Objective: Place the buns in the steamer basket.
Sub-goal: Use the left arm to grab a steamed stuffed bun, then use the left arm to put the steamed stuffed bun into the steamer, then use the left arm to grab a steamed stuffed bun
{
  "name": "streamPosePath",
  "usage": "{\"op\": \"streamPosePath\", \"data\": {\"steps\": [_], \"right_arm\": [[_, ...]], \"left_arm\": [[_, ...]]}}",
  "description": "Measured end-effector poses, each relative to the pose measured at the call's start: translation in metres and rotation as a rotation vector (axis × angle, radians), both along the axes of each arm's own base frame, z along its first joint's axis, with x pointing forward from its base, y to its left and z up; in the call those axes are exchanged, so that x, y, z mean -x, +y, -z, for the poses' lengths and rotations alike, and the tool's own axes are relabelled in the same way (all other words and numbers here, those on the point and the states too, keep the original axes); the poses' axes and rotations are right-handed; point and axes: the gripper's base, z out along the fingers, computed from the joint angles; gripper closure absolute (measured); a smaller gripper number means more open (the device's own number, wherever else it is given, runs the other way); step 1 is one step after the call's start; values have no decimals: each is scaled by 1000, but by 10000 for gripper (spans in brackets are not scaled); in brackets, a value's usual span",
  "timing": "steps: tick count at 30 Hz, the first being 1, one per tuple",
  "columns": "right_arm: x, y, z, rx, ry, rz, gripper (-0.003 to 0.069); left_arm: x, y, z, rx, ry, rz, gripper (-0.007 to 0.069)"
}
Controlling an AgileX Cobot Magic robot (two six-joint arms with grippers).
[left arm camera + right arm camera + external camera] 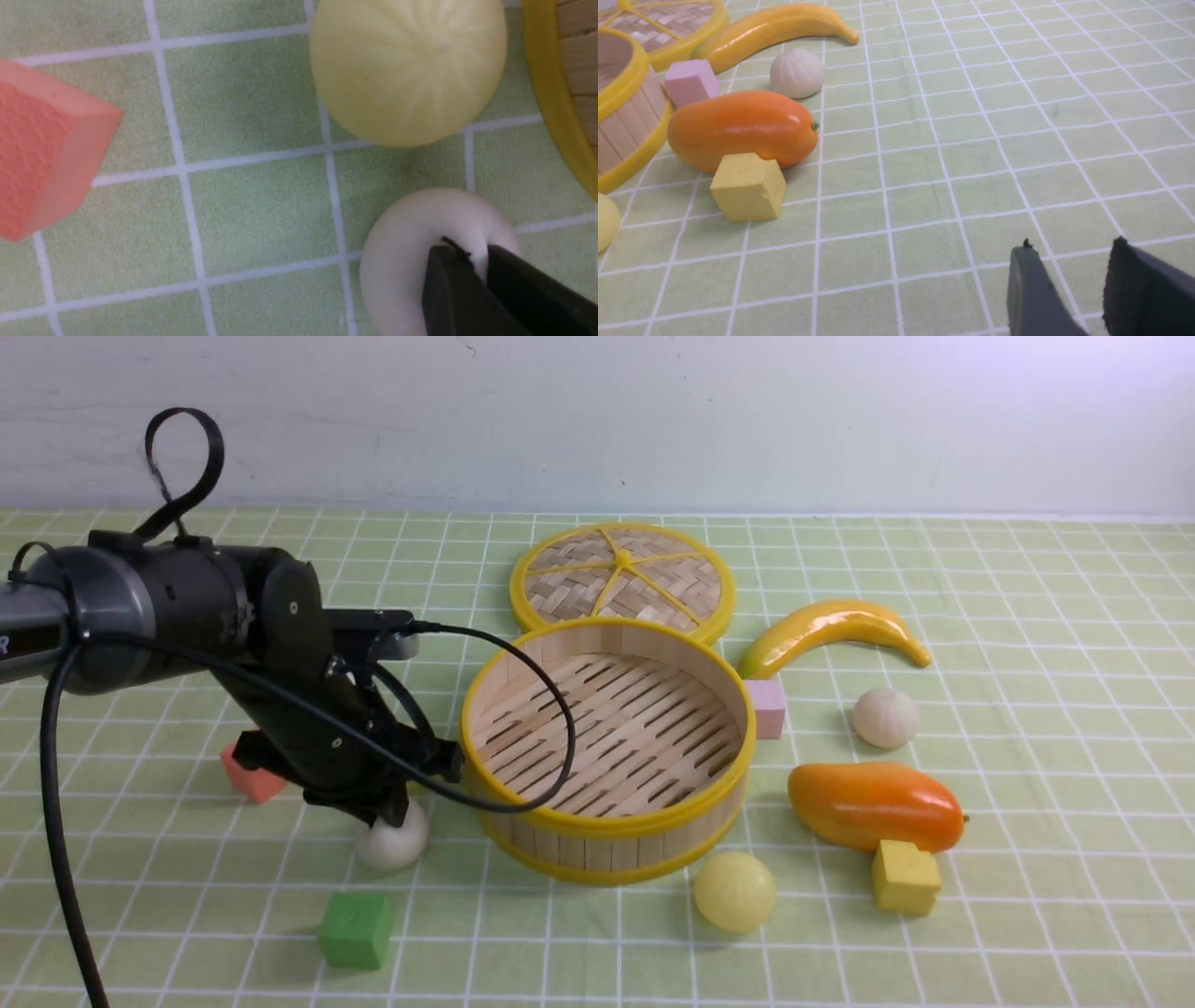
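The steamer basket [607,826] stands mid-table with nothing in it. My left gripper [387,817] reaches down at its left side. Its fingers are pinched on the top of an off-white bun [402,270] that rests on the cloth. A pale yellow bun [409,70] lies just beyond it by the basket rim [556,93]; the arm hides this bun in the front view. Another yellow bun [735,892] sits in front of the basket, and another off-white bun [885,717] lies to its right. My right gripper [1071,247] hovers open over bare cloth with nothing between its fingers.
The woven lid [623,581] lies behind the basket. A banana [831,627], pink cube [767,707], mango [873,805] and yellow cube [904,877] lie to the right. A coral cube [252,782] and green cube [356,929] lie near the left arm.
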Motion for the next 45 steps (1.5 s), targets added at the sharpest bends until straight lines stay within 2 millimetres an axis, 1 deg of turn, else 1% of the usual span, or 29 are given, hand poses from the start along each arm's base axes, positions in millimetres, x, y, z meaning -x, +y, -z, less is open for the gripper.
{"op": "streamPosePath", "data": {"steps": [1,3,6,7,8,11,12,13,14,16,17,18,20,22,24,25,26,28,30,31,32,34,35,37,38,40,41,42,45], "right_arm": [[0,0,0,0,0,0,420],[0,0,0,0,0,0,420],[0,0,0,0,0,0,420],[0,0,0,0,0,0,420],[0,0,0,0,0,0,420],[0,0,0,0,0,0,420],[0,0,0,0,0,0,420],[0,0,0,0,0,0,420],[0,0,0,0,0,0,420],[0,0,0,0,0,0,420],[0,0,0,0,0,0,420],[0,0,0,0,0,0,420],[0,0,0,0,0,0,420],[0,0,0,0,0,0,420],[0,0,0,0,0,0,420],[0,0,0,0,0,0,420],[0,0,0,0,0,0,420],[0,0,0,0,0,0,420],[0,0,0,0,0,0,420],[0,0,0,0,0,0,420],[0,0,0,0,0,0,420],[0,0,0,0,0,0,420],[0,0,0,0,0,0,420],[0,0,0,0,0,0,420],[0,0,0,0,0,0,420],[0,0,0,0,0,0,420],[0,0,0,0,0,0,420],[0,0,0,0,0,0,420],[0,0,0,0,0,0,420]], "left_arm": [[2,0,-3,-2,10,2,624],[7,1,-12,-2,19,7,635],[21,-4,-43,10,-20,35,635],[23,-5,-48,14,-34,38,635],[30,-14,-67,31,-86,70,635],[35,-38,-97,68,-181,140,635],[33,-45,-100,76,-197,156,635],[32,-52,-101,82,-206,171,635],[27,-64,-99,90,-220,193,635],[17,-80,-89,94,-228,213,635],[16,-82,-88,96,-231,217,635],[9,-91,-78,96,-230,226,634],[-4,-101,-60,86,-202,232,624],[-9,-103,-52,77,-179,234,611],[-16,-107,-34,45,-104,242,561],[-16,-107,-34,45,-102,243,555],[-19,-109,-28,31,-70,247,510],[-21,-110,-30,28,-58,250,428],[-22,-111,-40,32,-63,253,338],[-22,-111,-42,32,-64,253,320],[-22,-111,-56,38,-71,253,253],[-20,-109,-72,32,-79,249,202],[-16,-105,-86,17,-91,243,183],[-11,-94,-106,-25,-111,225,177],[-9,-81,-116,-60,-125,201,195],[-10,-69,-120,-77,-125,168,228],[-14,-52,-116,-93,-108,121,272],[-19,-36,-105,-98,-81,77,330],[-30,-12,-74,-93,-26,24,426]]}}
